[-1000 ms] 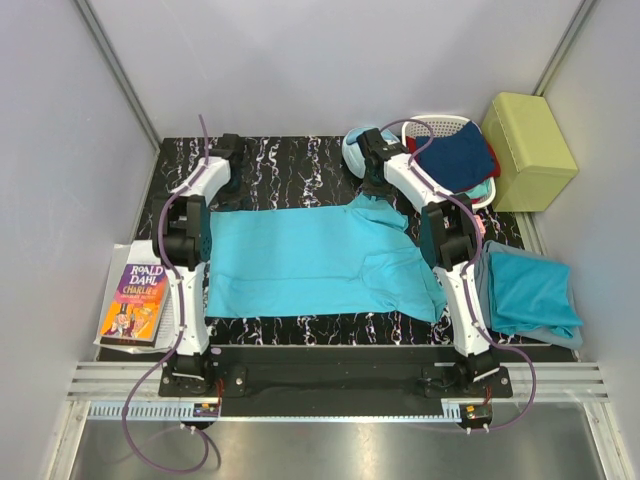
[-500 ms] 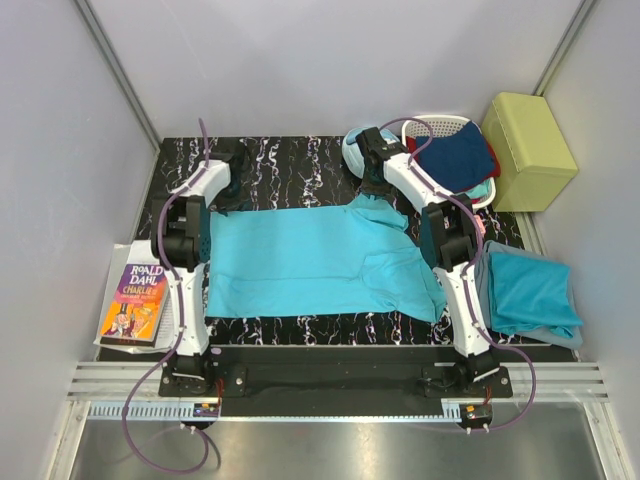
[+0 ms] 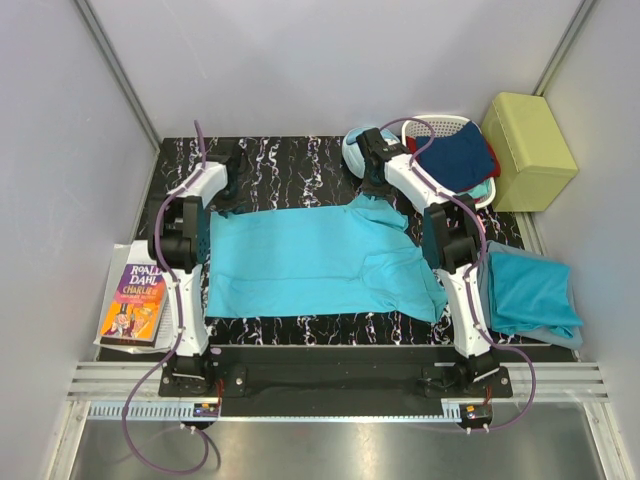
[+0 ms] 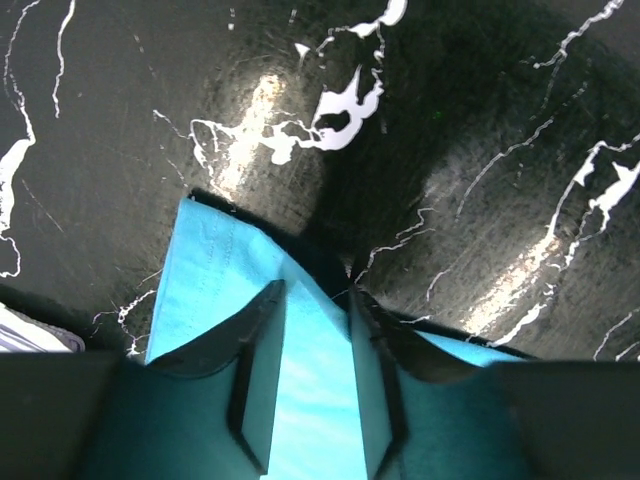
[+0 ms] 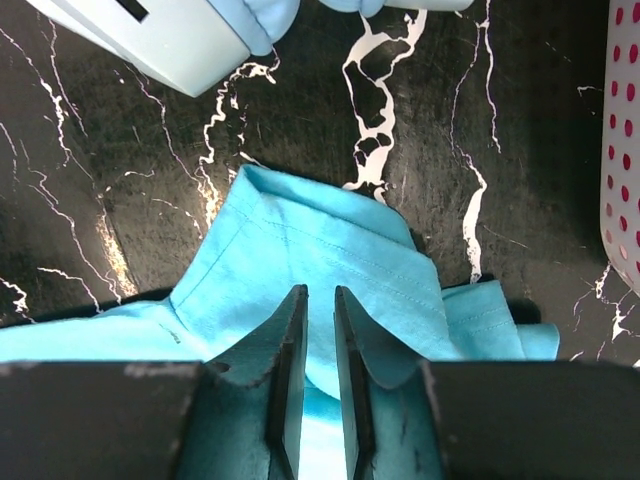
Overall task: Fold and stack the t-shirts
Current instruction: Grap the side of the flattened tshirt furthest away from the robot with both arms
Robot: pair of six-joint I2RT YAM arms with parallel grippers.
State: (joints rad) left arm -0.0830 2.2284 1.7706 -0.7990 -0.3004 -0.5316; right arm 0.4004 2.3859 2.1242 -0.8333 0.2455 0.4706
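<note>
lab test cell | grey enclosure walls [image 3: 330, 60] | aluminium rail [image 3: 330, 378] (near edge)

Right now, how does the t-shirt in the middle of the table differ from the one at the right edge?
The middle t-shirt lies spread out wide; the right t-shirt is folded into a compact pile. Both grippers work at the middle one's far edge; the right one lies untouched. Both are plain turquoise.

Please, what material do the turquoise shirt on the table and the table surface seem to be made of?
The turquoise shirt looks like soft thin knit cloth, matte: it wrinkles, and a stitched hem shows in the right wrist view. The table surface looks like hard, glossy black marble-pattern material with white veins and bright reflections; real stone or laminate, I cannot tell.
</note>
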